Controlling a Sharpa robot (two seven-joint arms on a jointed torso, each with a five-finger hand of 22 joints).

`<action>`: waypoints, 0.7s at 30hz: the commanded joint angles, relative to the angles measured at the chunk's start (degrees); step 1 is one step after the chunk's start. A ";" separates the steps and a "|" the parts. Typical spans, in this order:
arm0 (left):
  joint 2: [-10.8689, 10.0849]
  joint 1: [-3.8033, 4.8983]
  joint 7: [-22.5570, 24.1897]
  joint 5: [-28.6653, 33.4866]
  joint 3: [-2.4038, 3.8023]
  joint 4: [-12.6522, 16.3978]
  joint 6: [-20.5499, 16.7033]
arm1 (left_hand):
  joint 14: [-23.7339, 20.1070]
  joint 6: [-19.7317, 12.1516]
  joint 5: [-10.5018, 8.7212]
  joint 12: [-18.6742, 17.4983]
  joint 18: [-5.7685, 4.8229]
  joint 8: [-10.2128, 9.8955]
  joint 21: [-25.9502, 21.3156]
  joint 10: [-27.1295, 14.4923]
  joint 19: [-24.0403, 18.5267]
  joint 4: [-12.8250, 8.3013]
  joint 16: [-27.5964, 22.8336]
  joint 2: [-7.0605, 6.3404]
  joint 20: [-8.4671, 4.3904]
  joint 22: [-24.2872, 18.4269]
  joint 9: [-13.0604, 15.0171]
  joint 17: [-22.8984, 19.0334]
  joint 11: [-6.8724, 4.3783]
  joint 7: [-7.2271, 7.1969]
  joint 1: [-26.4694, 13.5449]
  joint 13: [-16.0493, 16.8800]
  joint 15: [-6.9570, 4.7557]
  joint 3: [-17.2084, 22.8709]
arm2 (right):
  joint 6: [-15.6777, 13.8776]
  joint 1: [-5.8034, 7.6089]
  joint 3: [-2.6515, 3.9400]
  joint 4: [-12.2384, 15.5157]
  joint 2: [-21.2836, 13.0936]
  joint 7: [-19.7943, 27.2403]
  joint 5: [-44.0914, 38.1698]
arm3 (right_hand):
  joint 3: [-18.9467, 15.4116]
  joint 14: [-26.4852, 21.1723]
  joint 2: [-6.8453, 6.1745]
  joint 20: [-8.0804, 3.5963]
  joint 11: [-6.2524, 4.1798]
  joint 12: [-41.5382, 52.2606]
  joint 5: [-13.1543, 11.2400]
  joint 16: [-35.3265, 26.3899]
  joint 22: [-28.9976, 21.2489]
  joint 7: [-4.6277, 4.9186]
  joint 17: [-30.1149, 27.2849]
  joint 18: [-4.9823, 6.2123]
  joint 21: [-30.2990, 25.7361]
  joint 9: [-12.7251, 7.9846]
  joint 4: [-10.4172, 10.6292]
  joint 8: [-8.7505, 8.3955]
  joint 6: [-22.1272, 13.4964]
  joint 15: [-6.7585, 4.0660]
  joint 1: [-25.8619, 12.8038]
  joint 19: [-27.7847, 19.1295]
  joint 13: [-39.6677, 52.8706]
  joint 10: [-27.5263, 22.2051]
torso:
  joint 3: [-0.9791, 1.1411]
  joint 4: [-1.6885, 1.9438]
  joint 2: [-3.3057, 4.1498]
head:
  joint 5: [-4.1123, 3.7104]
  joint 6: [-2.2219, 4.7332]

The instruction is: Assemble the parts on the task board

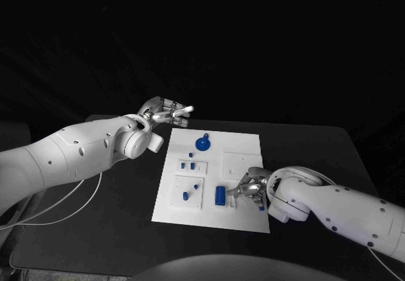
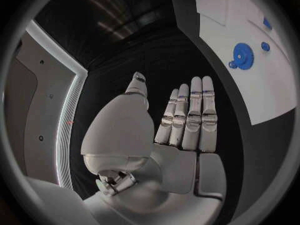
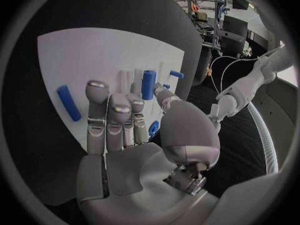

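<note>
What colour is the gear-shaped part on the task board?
Blue; the gear shows best in the left wrist view.

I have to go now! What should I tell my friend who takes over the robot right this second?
Left hand: open, fingers straight, holding nothing, over the black table just past the board's far left corner.
Right hand: over the near right part of the board, beside the blue cylinder; whether it holds anything cannot be told.
Parts: the blue gear lies at the far end of the board; small blue pieces sit in the white blocks on its left side.
Done: cannot tell how many pieces are seated.
Left: the cylinder and gear look loose and likely still need placing.
</note>
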 commanded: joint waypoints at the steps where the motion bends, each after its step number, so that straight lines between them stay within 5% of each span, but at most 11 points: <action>1: -0.07 0.05 0.37 -0.03 0.02 0.10 0.48 | -0.37 -0.12 -0.06 -0.12 -0.64 -0.09 0.31 -0.17 0.30 0.19 -0.13 0.52 0.10 -0.05 -0.01 0.05 0.05 0.08 0.13 0.05 -0.15 0.14 | 3.87 0.07 1.30 1.09 -1.77 4.33 2.80 | 0.00 -0.12 1.06 0.46 0.44 0.31 -0.30 0.25 0.01 0.18 0.08 0.34 0.31 -0.88 -0.43 -0.01 -0.78 0.46 1.24 2.82 0.11 0.15 | -0.01 -0.05 0.02 | -0.39 0.10; 6: -0.44 0.05 0.53 -0.03 -0.03 0.40 0.32 | -0.31 -0.01 -0.06 -0.09 -0.65 -0.08 0.33 0.10 0.32 0.36 -0.13 0.44 0.08 -0.09 0.00 0.07 -0.04 0.03 0.16 0.06 -0.19 0.14 | 6.67 0.47 3.42 2.24 -5.38 5.76 3.00 | -2.80 -0.12 4.33 0.67 0.54 0.44 2.26 0.36 0.23 0.23 0.09 0.43 0.60 -3.92 -4.90 0.00 -0.88 0.58 2.65 2.79 0.25 0.18 | 0.05 -0.08 -0.02 | -0.67 0.44; 10: -0.77 0.05 0.75 -0.03 -0.05 0.68 0.03 | -0.26 0.03 -0.06 -0.11 -0.66 -0.08 0.35 0.29 0.35 0.20 -0.13 0.61 0.06 -0.11 -0.01 0.08 -0.08 0.01 0.25 0.05 -0.21 0.17 | 9.72 0.65 4.41 1.36 -7.63 4.39 0.98 | -3.16 -0.11 5.42 0.62 0.18 0.11 6.04 0.37 0.29 -0.23 0.06 0.30 0.59 -4.34 -7.46 0.05 0.13 0.52 3.11 2.77 0.07 0.07 | 0.03 -0.08 -0.02 | -0.90 0.65; 14: -0.90 0.04 0.87 -0.02 -0.07 0.87 -0.12 | -0.24 0.04 -0.05 -0.11 -0.67 -0.09 0.36 0.38 0.37 -0.12 -0.13 0.77 0.04 -0.14 -0.01 0.11 -0.10 0.00 0.19 0.05 -0.22 0.16 | 11.81 0.69 4.70 0.24 -8.71 2.66 -2.19 | -3.24 -0.08 6.16 0.56 0.14 -0.02 4.81 0.52 0.41 -0.34 0.18 0.14 0.57 -3.98 -9.29 0.06 0.27 0.50 2.61 2.76 -0.01 0.12 | 0.01 0.07 0.03 | -1.26 0.74; 21: -1.21 0.04 0.93 -0.01 -0.16 1.22 -0.20 | -0.22 0.06 -0.05 -0.11 -0.68 -0.09 0.37 0.37 0.38 -0.33 -0.13 0.80 0.04 -0.17 -0.01 0.13 -0.11 0.00 0.17 0.05 -0.22 0.16 | 14.32 0.39 4.86 0.19 -10.02 -0.61 -6.21 | -0.94 -0.04 5.04 0.63 0.14 -0.17 3.28 0.85 0.75 -0.37 0.50 -0.01 0.87 -3.38 -9.32 0.06 0.43 0.59 2.23 2.76 -0.09 0.26 | -0.01 -0.03 0.04 | -1.69 0.78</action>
